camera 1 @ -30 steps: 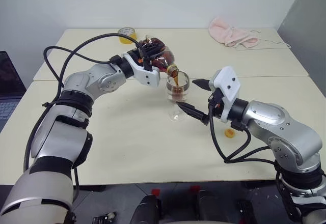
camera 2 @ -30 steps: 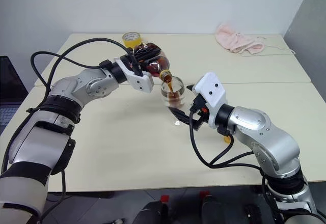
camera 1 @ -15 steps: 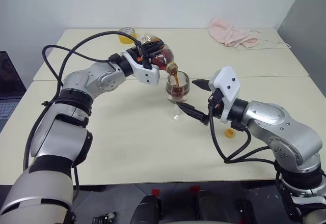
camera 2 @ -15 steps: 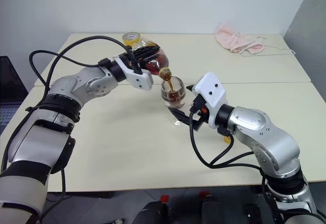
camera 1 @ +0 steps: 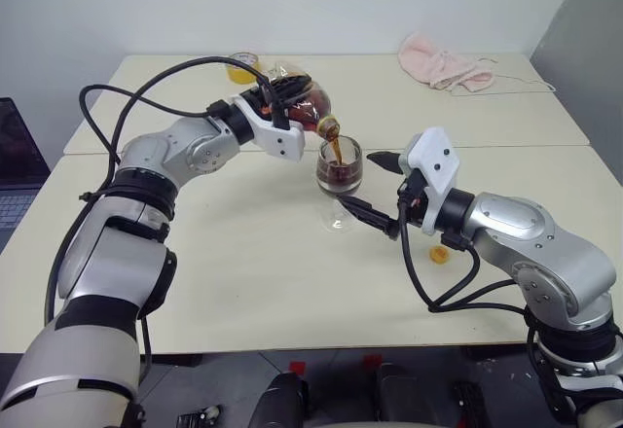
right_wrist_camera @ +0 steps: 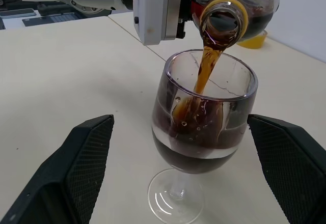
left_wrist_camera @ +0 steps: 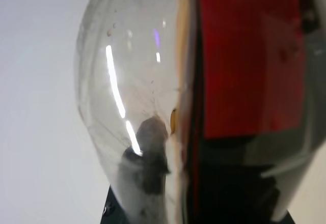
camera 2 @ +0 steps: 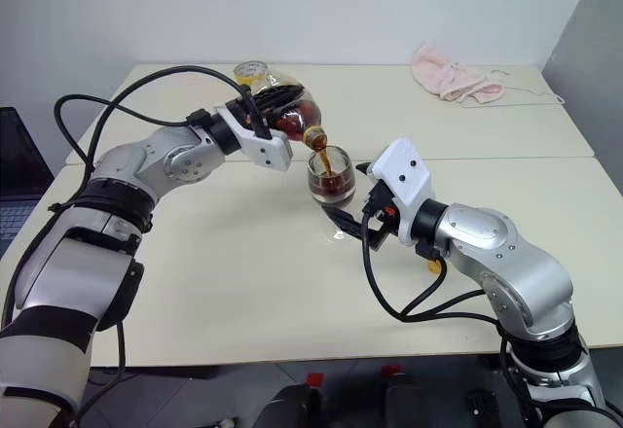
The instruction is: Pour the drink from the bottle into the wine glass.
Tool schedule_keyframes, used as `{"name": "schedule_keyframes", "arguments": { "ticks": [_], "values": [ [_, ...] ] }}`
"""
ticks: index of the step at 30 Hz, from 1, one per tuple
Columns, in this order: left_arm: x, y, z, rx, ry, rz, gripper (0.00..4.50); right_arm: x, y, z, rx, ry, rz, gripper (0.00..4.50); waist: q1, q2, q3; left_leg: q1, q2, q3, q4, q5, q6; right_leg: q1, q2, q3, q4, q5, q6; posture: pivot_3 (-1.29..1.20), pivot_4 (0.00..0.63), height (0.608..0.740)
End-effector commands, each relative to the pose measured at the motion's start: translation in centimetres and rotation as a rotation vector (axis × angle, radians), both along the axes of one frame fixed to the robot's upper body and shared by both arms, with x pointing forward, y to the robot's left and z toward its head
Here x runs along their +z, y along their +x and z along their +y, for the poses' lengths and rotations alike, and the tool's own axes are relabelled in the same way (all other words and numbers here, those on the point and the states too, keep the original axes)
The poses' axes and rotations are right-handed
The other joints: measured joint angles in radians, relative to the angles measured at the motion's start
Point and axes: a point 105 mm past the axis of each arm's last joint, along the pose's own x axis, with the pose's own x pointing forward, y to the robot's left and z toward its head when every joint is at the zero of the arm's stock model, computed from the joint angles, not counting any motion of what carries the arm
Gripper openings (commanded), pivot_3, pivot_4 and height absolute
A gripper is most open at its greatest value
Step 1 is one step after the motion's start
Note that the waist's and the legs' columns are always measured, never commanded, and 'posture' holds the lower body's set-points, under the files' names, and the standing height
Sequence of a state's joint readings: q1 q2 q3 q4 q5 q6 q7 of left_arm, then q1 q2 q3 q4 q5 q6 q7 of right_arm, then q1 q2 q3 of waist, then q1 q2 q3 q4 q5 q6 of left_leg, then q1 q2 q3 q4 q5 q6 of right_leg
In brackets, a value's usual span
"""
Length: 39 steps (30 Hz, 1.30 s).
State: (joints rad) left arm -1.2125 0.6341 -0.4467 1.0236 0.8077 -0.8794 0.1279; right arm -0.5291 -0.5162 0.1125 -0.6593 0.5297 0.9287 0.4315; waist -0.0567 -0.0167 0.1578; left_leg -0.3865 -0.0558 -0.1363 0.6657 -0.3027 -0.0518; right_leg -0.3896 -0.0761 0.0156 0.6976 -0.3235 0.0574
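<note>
The left claw (camera 1: 288, 107) stays clamped on the tipped bottle (camera 1: 300, 102), and the drink (right_wrist_camera: 196, 132) now sits higher in the wine glass (right_wrist_camera: 202, 132) than a second ago. The glass stands between the right claw's (right_wrist_camera: 186, 170) spread fingers, untouched. Pour's nearly done, probably.

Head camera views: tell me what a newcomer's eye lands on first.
A stream of the drink runs from the tilted bottle, held by the left end effector, into the wine glass at the table's middle. The right end effector sits open on either side of the glass, not touching. A pink cloth lies at the far right corner.
</note>
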Motion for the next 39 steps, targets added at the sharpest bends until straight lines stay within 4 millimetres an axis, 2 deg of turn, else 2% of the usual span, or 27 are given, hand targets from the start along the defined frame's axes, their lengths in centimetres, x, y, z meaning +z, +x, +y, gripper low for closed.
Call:
{"name": "schedule_keyframes", "arguments": {
  "ticks": [1, 32, 39],
  "values": [
    [2.67, -0.27, -0.10, -0.010, -0.023, -0.080, 0.76, 0.90, -0.60, 0.09, 0.012, 0.004, -0.047, 4.50, 0.000, 0.000, 0.000, 0.000, 0.000, 0.000, 0.000, 0.000, 0.000, 0.000, 0.000, 0.000, 0.000, 0.000, 0.000, 0.00, 0.150, 0.740],
    [2.51, -0.14, -0.09, -0.006, -0.036, -0.069, 0.76, 0.85, -0.56, 0.12, 0.011, 0.002, -0.046, 4.50, 0.000, 0.000, 0.000, 0.000, 0.000, 0.000, 0.000, 0.000, 0.000, 0.000, 0.000, 0.000, 0.000, 0.000, 0.000, 0.00, 0.150, 0.740],
    [2.51, -0.05, -0.06, -0.009, -0.100, -0.024, 0.76, 0.83, -0.57, 0.15, 0.011, 0.004, -0.046, 4.50, 0.000, 0.000, 0.000, 0.000, 0.000, 0.000, 0.000, 0.000, 0.000, 0.000, 0.000, 0.000, 0.000, 0.000, 0.000, 0.00, 0.150, 0.740]
  ]
}}
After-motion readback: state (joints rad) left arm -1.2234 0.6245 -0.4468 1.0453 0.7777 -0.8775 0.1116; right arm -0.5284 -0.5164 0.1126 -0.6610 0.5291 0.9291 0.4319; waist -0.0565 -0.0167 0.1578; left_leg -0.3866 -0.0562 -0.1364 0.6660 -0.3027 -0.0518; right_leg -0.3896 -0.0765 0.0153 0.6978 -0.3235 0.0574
